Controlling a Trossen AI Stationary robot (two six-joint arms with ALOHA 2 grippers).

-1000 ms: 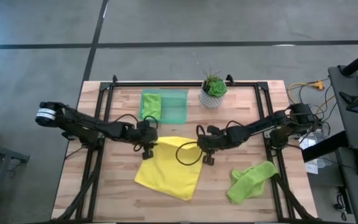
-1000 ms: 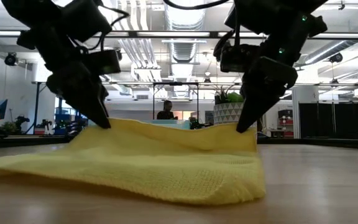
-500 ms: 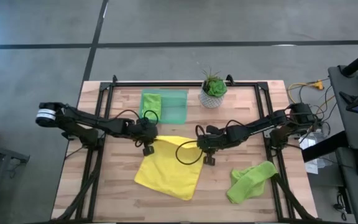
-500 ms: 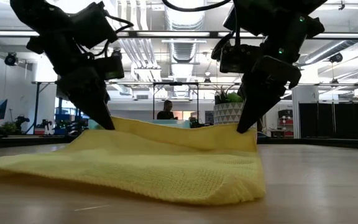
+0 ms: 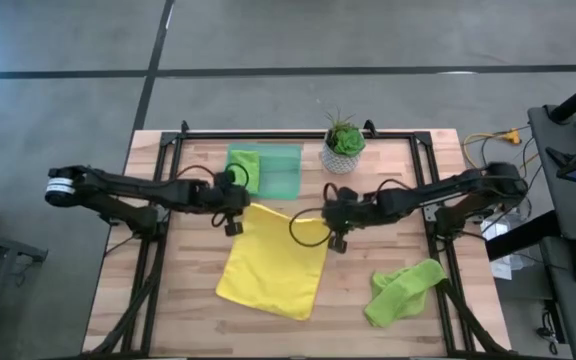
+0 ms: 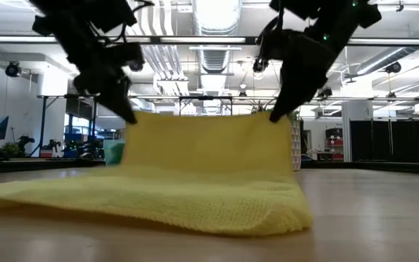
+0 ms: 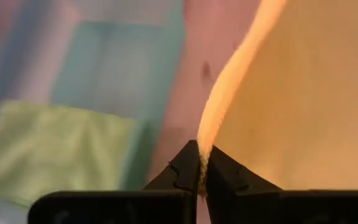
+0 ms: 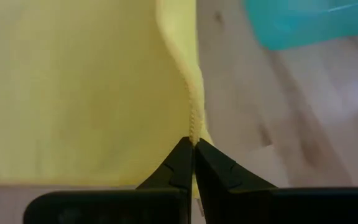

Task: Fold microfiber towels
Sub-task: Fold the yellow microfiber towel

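The yellow microfiber towel [image 5: 273,265] lies mid-table with its far edge raised. My left gripper [image 5: 234,214] is shut on its far left corner and my right gripper [image 5: 332,226] on its far right corner. In the low view the raised part [image 6: 206,142] hangs like a curtain between the two grippers, and the towel's near part [image 6: 158,200] rests on the wood. A lime green towel [image 5: 404,290] lies crumpled at the near right. Another lime green towel [image 5: 245,167] lies in the green tray [image 5: 286,172]. My left gripper pinches the yellow towel's far left corner edge [image 7: 205,140] between its two fingers, slanting down from the table's left. The corner is lifted clear and the cloth hangs below it. My right gripper pinches the far right corner edge [image 8: 194,127] between its two fingers, slanting down from the table's right. That corner is lifted too, and the far edge runs nearly straight between the two holds.
A potted plant [image 5: 344,145] stands at the far edge, right of the tray. Black frame rails [image 5: 158,230] run along the table's left, right and far sides. Bare wood [image 5: 168,300] lies near left of the yellow towel.
Both grippers have risen and gone a little toward the far edge, carrying the yellow towel's far corners. The far part has come up off the table into an upright sheet, while the near part has stayed on the wood.
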